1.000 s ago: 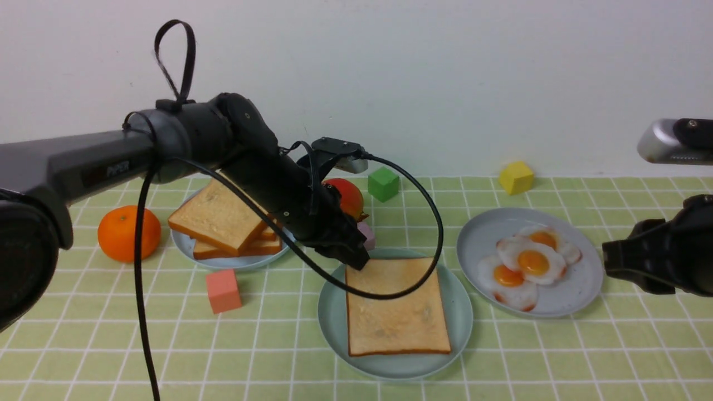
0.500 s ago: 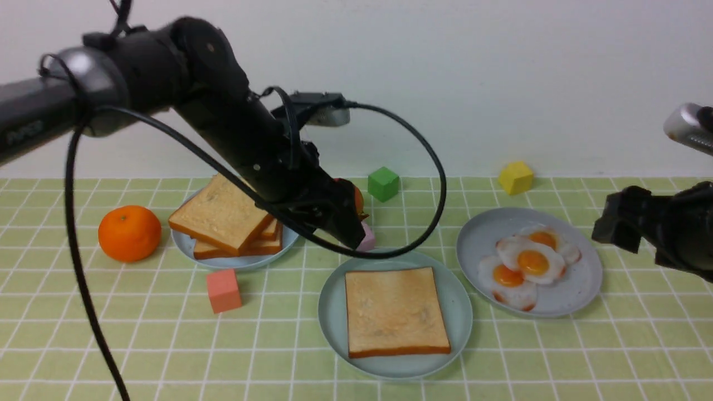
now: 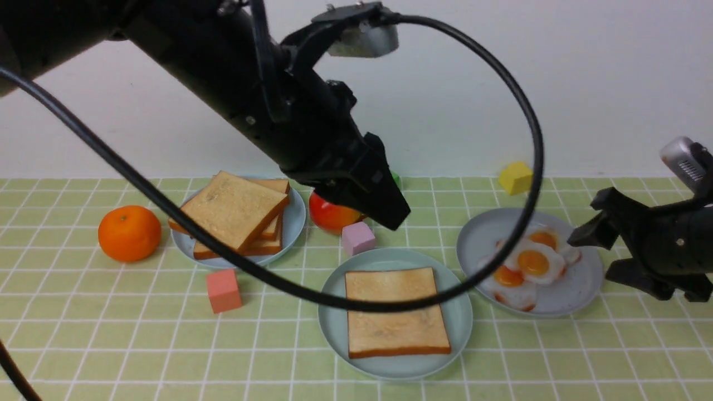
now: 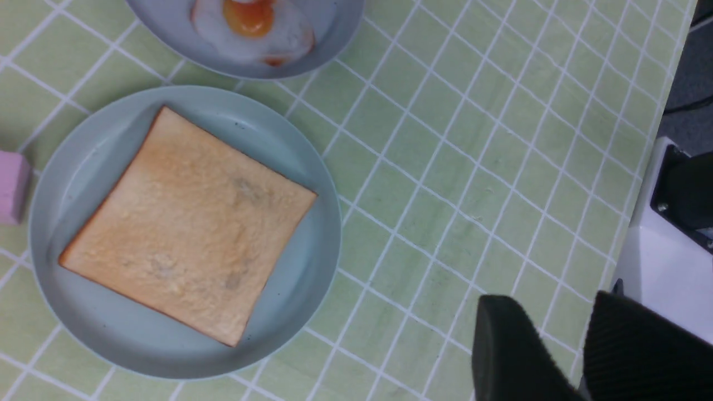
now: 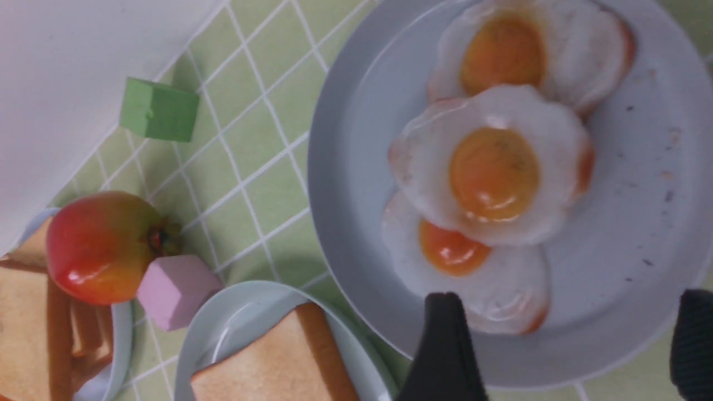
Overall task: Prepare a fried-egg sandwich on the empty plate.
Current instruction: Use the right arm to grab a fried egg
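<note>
The left jaws (image 3: 390, 214) are only a little apart and hold nothing, high up by the mint plate (image 3: 333, 312). One toast slice (image 3: 395, 312) lies on that plate, near the middle of the desk (image 3: 111, 334). The right jaws (image 3: 599, 250) are wide open and empty, at the right edge of the fried eggs (image 3: 529, 260).

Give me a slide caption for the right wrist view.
Open right pincer hovers near three glossy white fried eggs overlapping on a round grey-blue plastic plate.

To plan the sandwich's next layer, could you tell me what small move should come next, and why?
Probably lower the open right gripper onto the top fried egg: one toast slice already lies bare on the mint-green plate, and that gripper hovers empty by the egg plate.
</note>
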Motion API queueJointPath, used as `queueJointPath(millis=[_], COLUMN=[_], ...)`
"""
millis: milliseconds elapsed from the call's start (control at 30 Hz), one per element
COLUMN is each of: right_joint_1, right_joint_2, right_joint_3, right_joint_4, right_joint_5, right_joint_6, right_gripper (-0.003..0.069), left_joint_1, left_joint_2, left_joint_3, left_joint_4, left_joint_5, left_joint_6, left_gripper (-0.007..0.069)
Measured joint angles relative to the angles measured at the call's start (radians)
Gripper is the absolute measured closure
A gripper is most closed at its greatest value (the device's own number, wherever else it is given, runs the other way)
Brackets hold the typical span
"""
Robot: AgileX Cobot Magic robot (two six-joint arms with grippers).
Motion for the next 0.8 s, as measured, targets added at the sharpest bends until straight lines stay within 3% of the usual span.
queueJointPath(millis=[200,367,600,800], right_joint_1=[-0.031,-0.094,-0.112,-0.112], right_joint_2=[0.084,0.147,0.251,0.322], right_joint_3=[-0.001,-0.002,-0.002,-0.012], right_joint_4=[0.347,0.53,0.691,0.738], right_joint_5=[-0.001,0.015,0.1,0.121], right_joint_6=[-0.311,-0.438,-0.578,-0.616], right_gripper=[0.0138,0.0138,0.0138,0.0141], left_joint_1=[-0.088,-0.09,-0.09,-0.09], left_joint_2=[0.0,0.0,0.0,0.0], left_joint_3=[0.055,0.099,0.106,0.107], left_joint_4=[0.105,0.131,0.135,0.14], left_joint_5=[-0.112,-0.136,-0.169,-0.167], left_joint_6=[-0.091,-0.099,-0.101,-0.101], left_gripper=[0.0571,0.0596,0.0597,0.0597])
